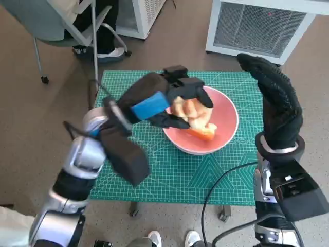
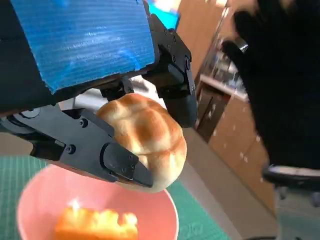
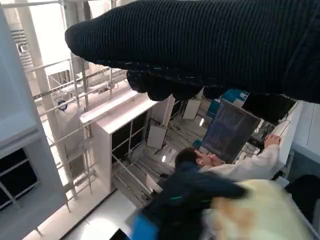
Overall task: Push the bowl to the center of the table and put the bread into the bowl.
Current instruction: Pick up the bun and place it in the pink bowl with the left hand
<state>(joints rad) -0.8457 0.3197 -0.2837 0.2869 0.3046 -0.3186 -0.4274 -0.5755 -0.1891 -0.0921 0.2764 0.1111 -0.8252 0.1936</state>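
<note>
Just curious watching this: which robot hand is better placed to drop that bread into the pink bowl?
The left robot hand. It already holds the bread directly above the pink bowl. The right robot hand is raised beside the bowl, holding nothing.

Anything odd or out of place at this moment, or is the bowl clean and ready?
One oddity: the pink bowl already holds an orange item, too blurred to identify, while the left hand holds the bread above it. The right hand holds nothing. Nothing looks spilled or damaged.

Golden, crusty bread held above pink bowl, right of table centre, orange piece inside.
</note>
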